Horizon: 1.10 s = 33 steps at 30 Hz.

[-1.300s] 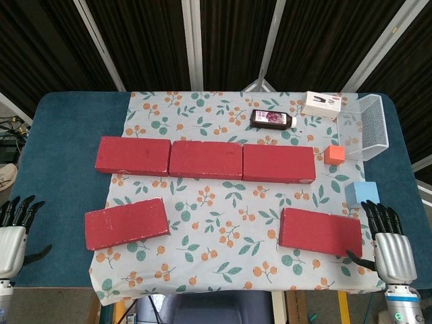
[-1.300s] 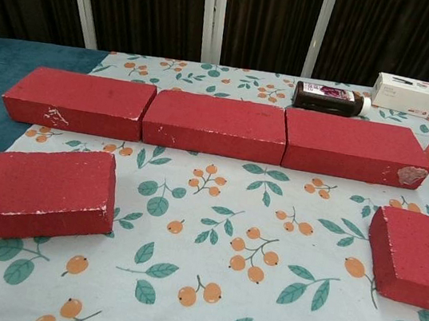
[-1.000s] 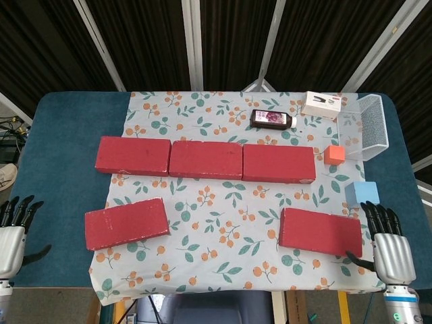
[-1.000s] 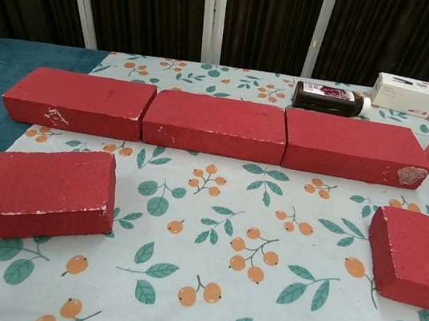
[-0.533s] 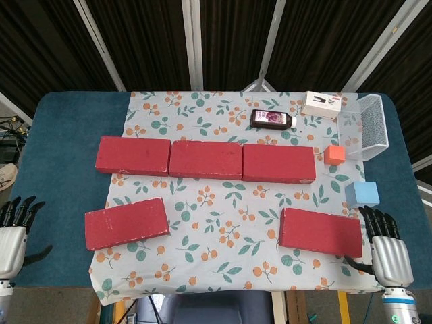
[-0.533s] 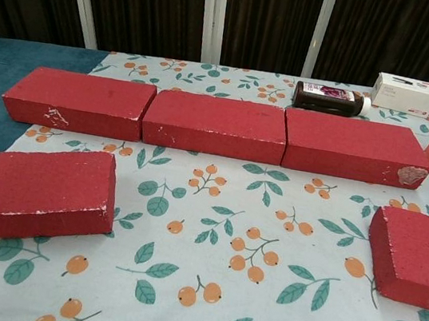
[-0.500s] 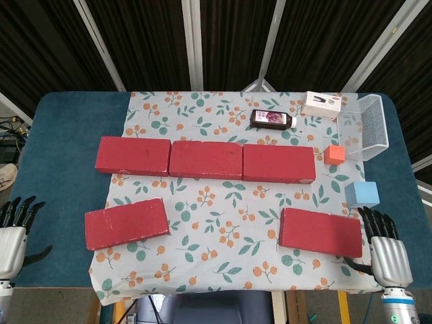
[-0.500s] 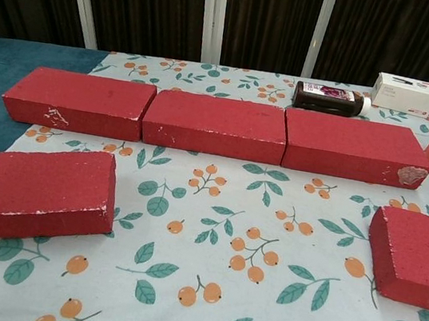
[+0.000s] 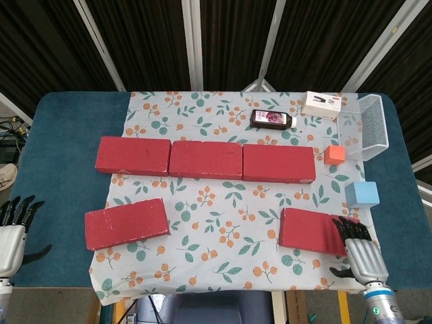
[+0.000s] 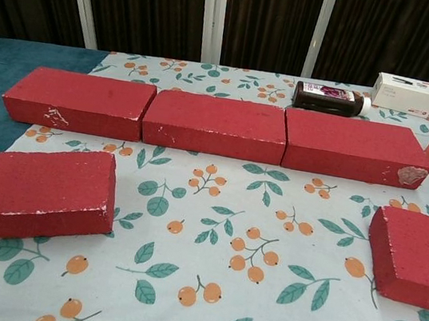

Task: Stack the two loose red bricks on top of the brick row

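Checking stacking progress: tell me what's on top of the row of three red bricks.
Nothing rests on the row of three red bricks; all three tops are bare in both views, with nothing covered.

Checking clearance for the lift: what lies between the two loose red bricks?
In the head view, nothing but bare floral tablecloth lies between the left loose brick and the right loose brick; the chest view agrees.
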Available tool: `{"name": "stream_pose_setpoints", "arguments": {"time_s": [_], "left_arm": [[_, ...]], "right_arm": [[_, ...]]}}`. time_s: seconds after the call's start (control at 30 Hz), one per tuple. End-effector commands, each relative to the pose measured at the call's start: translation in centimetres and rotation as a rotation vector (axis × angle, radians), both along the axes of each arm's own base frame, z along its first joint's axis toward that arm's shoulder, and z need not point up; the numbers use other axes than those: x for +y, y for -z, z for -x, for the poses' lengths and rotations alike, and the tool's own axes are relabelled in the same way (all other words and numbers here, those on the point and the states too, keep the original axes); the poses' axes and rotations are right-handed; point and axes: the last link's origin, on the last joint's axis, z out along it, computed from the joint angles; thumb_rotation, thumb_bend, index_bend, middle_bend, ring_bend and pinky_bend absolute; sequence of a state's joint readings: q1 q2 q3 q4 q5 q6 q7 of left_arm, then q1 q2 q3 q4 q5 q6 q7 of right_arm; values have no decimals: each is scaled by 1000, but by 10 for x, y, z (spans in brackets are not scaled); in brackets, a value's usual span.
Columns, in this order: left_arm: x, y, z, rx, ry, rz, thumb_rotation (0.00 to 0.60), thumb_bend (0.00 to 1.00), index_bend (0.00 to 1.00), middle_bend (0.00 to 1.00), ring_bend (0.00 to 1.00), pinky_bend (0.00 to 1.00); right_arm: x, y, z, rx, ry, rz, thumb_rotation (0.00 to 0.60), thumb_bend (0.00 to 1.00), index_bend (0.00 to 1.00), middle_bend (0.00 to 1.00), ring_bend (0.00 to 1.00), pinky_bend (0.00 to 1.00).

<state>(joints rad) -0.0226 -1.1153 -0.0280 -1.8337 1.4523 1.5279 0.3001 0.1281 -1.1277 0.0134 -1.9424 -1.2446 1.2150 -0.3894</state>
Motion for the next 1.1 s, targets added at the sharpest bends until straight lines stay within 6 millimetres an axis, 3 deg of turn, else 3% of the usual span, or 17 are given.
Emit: {"name": "stream_pose_setpoints", "arguments": {"time_s": [0.03, 0.43, 0.73, 1.1], "left_arm": [[0, -1, 1, -1, -4, -1, 600, 7, 164, 70, 10, 49], [3, -4, 5, -3, -18, -11, 600, 7, 164, 70, 10, 49], [4, -5, 6, 3, -25, -20, 600, 7, 164, 70, 10, 49], [5, -1, 6, 19, -30, -11, 600, 7, 164, 69, 10, 49]], "right_arm": [[-20, 12, -18, 17, 2, -39, 600, 105, 0, 0, 0, 0], [-53, 38, -44, 100, 29, -98, 600, 105, 0, 0, 0, 0], [-68, 54, -45, 138, 58, -129, 600, 105, 0, 0, 0, 0], [-77, 56, -38, 169, 90, -139, 600, 105, 0, 0, 0, 0]]}}
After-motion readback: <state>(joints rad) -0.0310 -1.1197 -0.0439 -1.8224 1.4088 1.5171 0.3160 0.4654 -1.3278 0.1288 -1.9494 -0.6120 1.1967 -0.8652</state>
